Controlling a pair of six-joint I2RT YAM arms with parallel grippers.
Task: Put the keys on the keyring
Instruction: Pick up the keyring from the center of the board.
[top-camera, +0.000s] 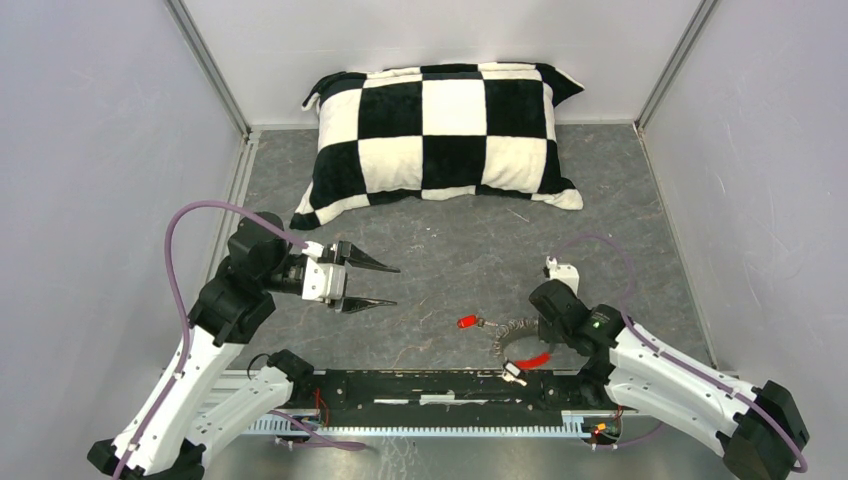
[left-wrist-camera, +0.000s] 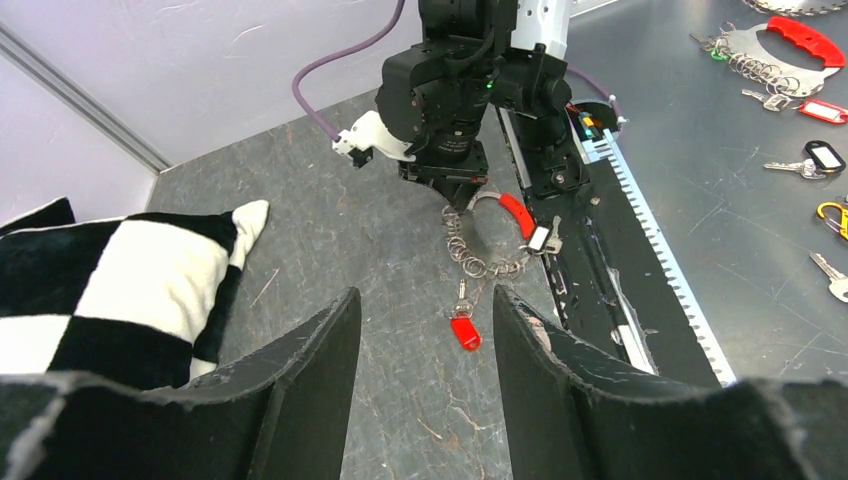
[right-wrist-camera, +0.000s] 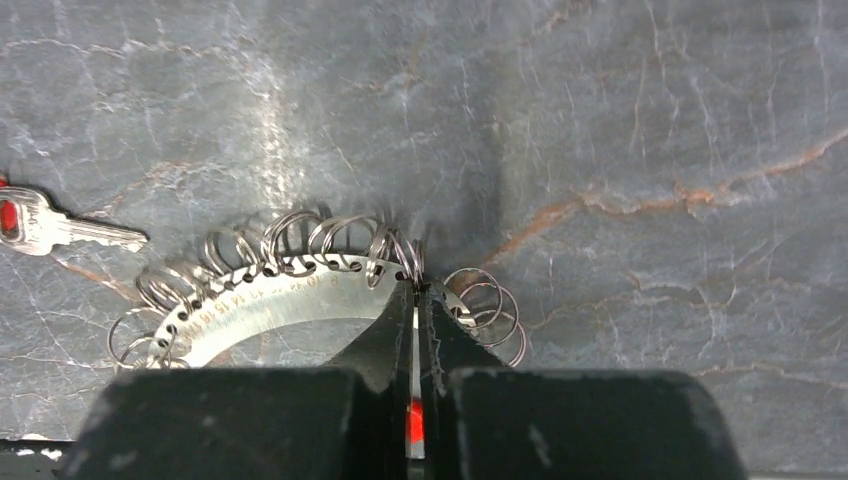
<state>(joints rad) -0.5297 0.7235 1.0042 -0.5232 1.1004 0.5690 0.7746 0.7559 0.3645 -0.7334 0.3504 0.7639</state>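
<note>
Black-and-white-headed key (top-camera: 514, 373) at near edge of grey table (top-camera: 450, 250) | flat silvery keyring with small wire rings (top-camera: 510, 326), red section, just beyond; right fingers (right-wrist-camera: 385, 340) pinched shut on it | red-headed key (top-camera: 466, 322) just left | left fingers (top-camera: 365, 260) apart, empty | checked pillow (top-camera: 440, 135) far.

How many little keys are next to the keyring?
2. The red-headed key lies just left of the keyring; the black-and-white key lies by its red section, near the black rail. Others could hide under the right end effector.
</note>
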